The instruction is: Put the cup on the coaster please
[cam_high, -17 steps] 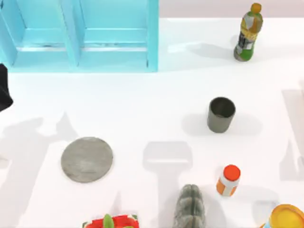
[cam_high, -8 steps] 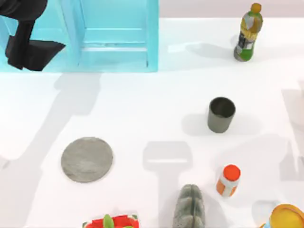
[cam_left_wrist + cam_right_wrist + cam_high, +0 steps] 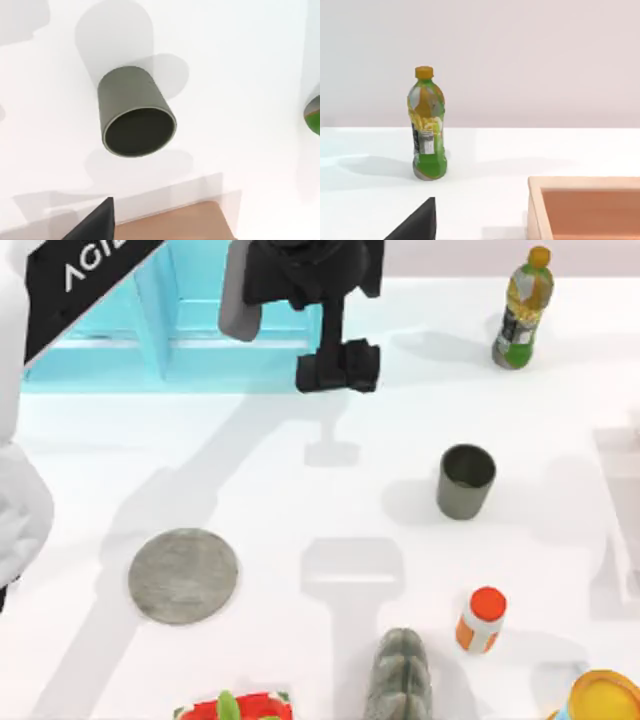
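Observation:
The cup (image 3: 465, 482), a dark grey-olive tumbler, stands upright right of the table's middle. The left wrist view looks down into the cup (image 3: 132, 112). The coaster (image 3: 183, 575), a flat mottled grey disc, lies at the front left, far from the cup. My left gripper (image 3: 338, 368) hangs open high over the back middle, left of the cup and behind it, holding nothing. One of its dark fingertips (image 3: 95, 225) shows in the left wrist view. A dark part of my right gripper (image 3: 417, 222) shows in the right wrist view.
A blue shelf unit (image 3: 170, 320) fills the back left. A green drink bottle (image 3: 522, 310) stands back right. An orange-capped white bottle (image 3: 482, 620), a ribbed grey lump (image 3: 400, 675), a yellow item (image 3: 605, 698) and a red item (image 3: 235, 707) line the front. A wooden box (image 3: 585, 207) is near the right gripper.
My left arm has swung in from the left edge across the back of the table, and its gripper now hangs near the back middle. The cup and coaster have not moved.

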Robot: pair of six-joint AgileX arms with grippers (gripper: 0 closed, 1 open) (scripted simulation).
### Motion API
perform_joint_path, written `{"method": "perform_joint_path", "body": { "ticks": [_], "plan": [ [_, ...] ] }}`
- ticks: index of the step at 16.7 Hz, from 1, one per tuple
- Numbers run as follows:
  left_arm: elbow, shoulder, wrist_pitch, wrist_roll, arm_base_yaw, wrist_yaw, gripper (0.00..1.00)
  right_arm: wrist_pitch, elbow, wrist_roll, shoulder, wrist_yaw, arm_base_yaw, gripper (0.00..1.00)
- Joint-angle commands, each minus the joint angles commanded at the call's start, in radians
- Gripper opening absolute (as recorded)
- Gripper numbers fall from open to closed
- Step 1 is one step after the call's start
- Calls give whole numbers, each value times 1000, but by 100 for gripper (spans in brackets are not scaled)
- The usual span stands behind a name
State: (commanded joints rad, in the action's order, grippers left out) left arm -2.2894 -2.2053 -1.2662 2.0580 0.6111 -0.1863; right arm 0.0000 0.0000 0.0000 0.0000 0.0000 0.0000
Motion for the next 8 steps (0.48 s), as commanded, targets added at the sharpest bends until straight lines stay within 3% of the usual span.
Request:
{"method": "perform_joint_path", "body": {
  "ticks": [4, 8],
  "plan": [
    [-254, -252, -130, 191, 106, -27, 100, 0, 0, 0, 0, 0, 0, 100],
    [-364, -362, -185, 269, 158, -40, 100, 0, 0, 0, 0, 0, 0, 100]
  ]
}}
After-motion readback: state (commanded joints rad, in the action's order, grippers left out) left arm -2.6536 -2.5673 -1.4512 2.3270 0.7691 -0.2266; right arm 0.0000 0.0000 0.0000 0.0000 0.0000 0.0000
